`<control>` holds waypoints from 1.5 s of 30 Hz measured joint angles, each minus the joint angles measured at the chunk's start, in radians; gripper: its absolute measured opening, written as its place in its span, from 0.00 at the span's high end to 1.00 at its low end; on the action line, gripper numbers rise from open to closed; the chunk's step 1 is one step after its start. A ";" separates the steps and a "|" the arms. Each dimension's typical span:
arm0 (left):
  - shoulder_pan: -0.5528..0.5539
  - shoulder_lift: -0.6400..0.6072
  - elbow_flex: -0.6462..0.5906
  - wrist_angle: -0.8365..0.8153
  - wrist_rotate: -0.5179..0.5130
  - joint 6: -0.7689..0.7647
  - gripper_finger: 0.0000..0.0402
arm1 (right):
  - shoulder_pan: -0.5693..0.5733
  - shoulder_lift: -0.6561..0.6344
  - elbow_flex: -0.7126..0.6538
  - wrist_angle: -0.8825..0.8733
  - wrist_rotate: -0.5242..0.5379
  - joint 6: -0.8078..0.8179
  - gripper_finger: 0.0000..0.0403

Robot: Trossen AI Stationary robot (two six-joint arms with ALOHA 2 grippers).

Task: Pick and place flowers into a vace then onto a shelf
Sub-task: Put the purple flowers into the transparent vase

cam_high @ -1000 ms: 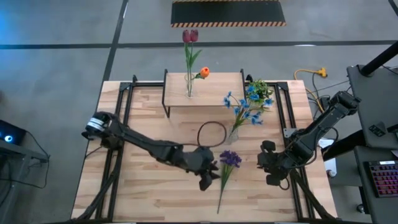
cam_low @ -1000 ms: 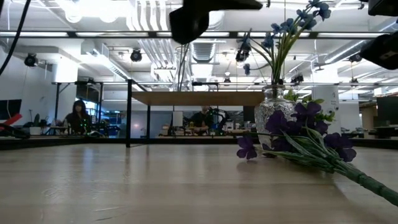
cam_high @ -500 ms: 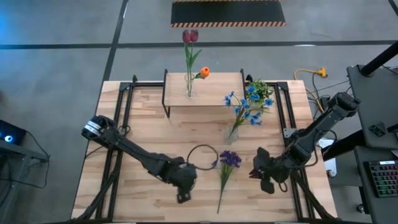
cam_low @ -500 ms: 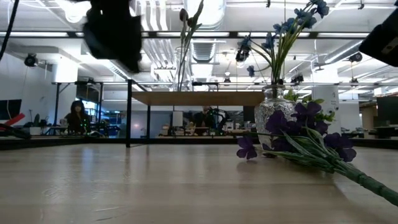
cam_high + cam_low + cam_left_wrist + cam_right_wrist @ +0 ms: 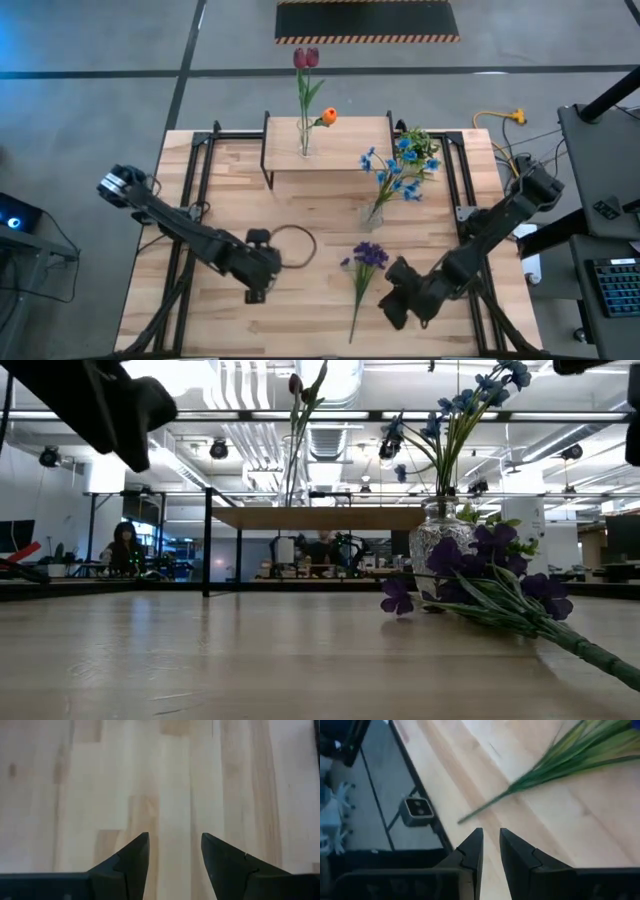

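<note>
A purple bunch [image 5: 368,255] lies flat on the table, its stem [image 5: 485,807] pointing toward the near edge; it also shows in the low view [image 5: 480,565]. A glass vase [image 5: 373,214] with a blue spray [image 5: 395,170] stands mid-table. On the shelf [image 5: 345,150] a slim vase [image 5: 304,142] holds dark red tulips [image 5: 306,58] and an orange bud [image 5: 328,116]. My left gripper [image 5: 175,840] is open over bare wood, left of the purple bunch [image 5: 256,292]. My right gripper [image 5: 491,837] hovers right of the stem's end [image 5: 392,305], its fingers a narrow gap apart, with nothing between them.
A leafy potted plant [image 5: 416,142] stands at the shelf's right end. A small camera [image 5: 417,809] sits at the table's near edge. Black rails [image 5: 190,200] run along both table sides. Bare wood lies between the arms and the near edge.
My left gripper has swung away from the purple bunch toward the table's left edge, rolling its wrist. My right gripper has moved left and toward the near edge, closer to the bunch's stem, and has rolled too. The flowers and vases have stayed put.
</note>
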 joint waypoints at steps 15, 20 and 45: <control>-0.015 -0.383 -0.257 0.042 -0.049 -0.260 0.59 | 0.008 0.279 0.439 -0.722 0.006 0.380 0.86; -0.016 -0.444 -0.287 0.039 -0.095 -0.225 0.59 | -0.002 0.296 0.479 -0.694 -0.009 0.404 0.86; -0.016 -0.489 -0.291 0.028 -0.151 0.116 0.59 | -0.160 0.491 0.556 -0.516 -0.036 0.579 0.49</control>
